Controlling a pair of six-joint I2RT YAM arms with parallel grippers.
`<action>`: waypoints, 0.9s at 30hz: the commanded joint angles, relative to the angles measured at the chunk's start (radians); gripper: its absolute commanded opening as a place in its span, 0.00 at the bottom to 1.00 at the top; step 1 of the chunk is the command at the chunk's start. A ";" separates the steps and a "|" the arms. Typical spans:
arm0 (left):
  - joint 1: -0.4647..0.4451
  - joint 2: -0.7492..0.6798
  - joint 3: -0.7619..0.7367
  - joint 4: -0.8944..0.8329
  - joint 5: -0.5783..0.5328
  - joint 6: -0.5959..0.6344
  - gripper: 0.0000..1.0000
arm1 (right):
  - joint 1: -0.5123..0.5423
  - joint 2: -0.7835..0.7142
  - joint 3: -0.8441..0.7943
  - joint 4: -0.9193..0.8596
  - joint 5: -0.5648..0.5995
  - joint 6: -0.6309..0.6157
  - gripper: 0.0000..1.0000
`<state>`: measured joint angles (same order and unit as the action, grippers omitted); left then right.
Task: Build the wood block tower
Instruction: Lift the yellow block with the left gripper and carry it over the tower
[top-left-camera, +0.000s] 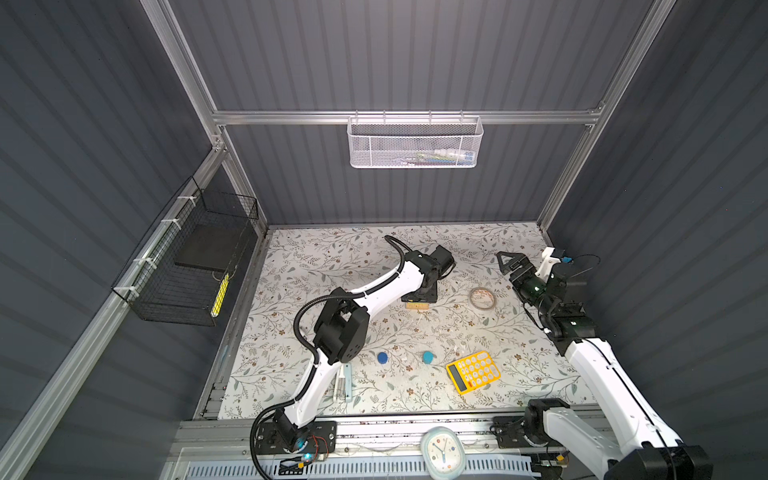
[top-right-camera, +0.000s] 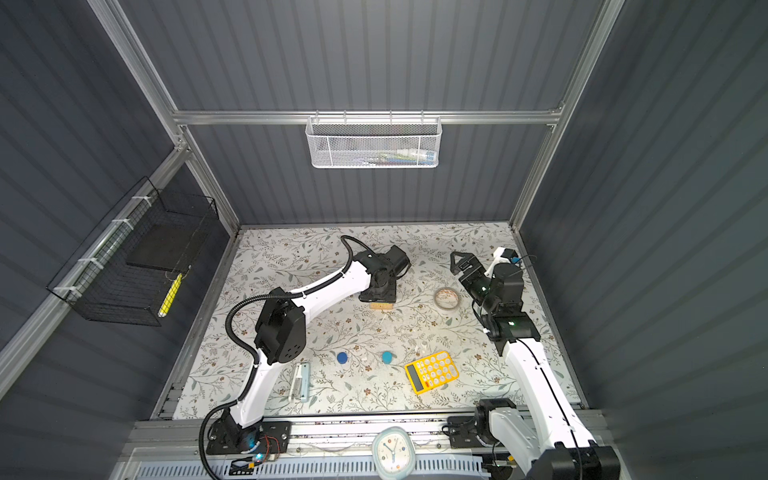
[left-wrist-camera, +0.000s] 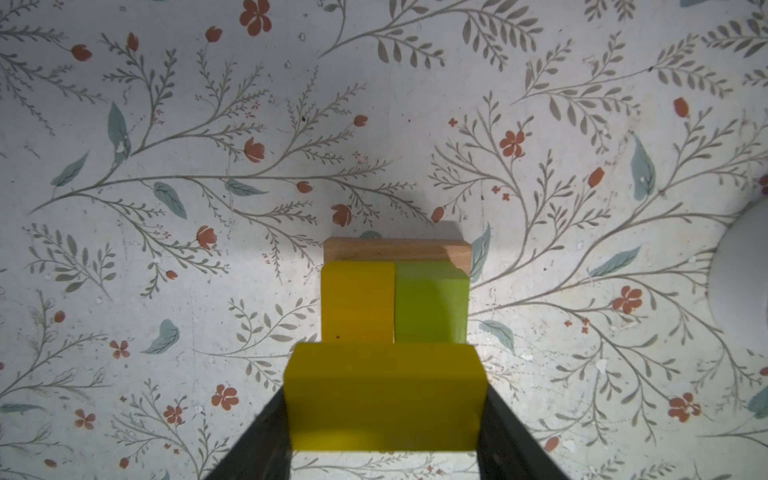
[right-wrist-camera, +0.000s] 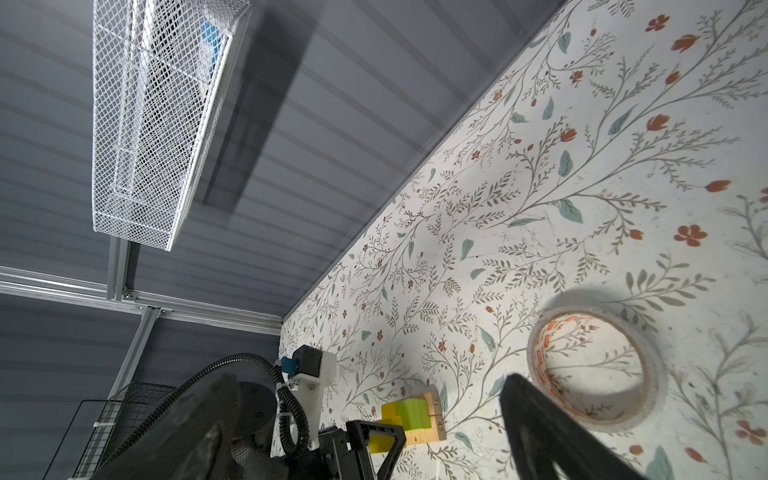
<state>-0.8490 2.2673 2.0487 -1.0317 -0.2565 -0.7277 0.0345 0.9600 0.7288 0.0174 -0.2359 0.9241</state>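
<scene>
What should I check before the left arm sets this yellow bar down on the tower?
1. Grip on the yellow bar by the jaws of the left gripper: ok.
2. The yellow block and lime-green block flush side by side, on top of the tan wooden bar: ok.
3. Held bar centred over that pair: cannot tell. The left wrist view shows it offset, and its height is unclear.
4. The right gripper open and away from the blocks, near the tape roll: ok.
5. Both blue cylinders loose on the table, away from the drop spot: ok.
</scene>
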 joint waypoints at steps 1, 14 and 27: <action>0.007 0.011 0.033 -0.009 -0.025 -0.027 0.51 | -0.010 0.018 -0.011 0.033 -0.021 0.011 0.99; 0.011 0.014 0.042 -0.016 -0.040 -0.027 0.51 | -0.024 0.033 -0.011 0.043 -0.051 0.020 0.99; 0.016 0.036 0.073 -0.018 -0.038 -0.024 0.51 | -0.034 0.019 -0.023 0.043 -0.052 0.022 0.99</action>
<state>-0.8406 2.2684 2.0937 -1.0321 -0.2787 -0.7387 0.0055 0.9928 0.7177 0.0452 -0.2745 0.9424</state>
